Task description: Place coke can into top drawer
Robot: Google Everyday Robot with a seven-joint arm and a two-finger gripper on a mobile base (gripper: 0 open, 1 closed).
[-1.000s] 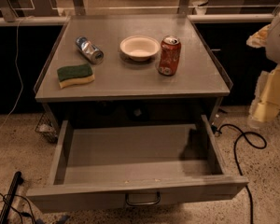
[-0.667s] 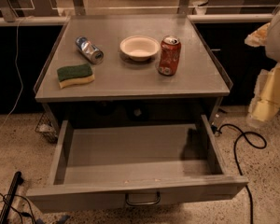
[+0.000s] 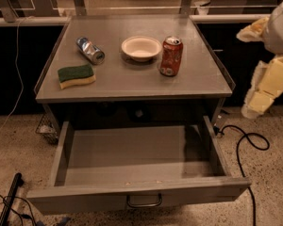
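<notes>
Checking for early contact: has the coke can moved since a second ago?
No: coke can still upright just right of the bowl; gripper off at right edge.

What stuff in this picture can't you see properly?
Camera view:
- Pale yellowish gripper, right of the grey tabletop: partly cut off by the right edge.
- Open grey metal top drawer: right inner corner lost in shadow.
- Gap under the tabletop: too dark.
- Upright red coke can with silver top: far side hidden by itself.
- Silver-and-blue can lying down: label too small to read.
</notes>
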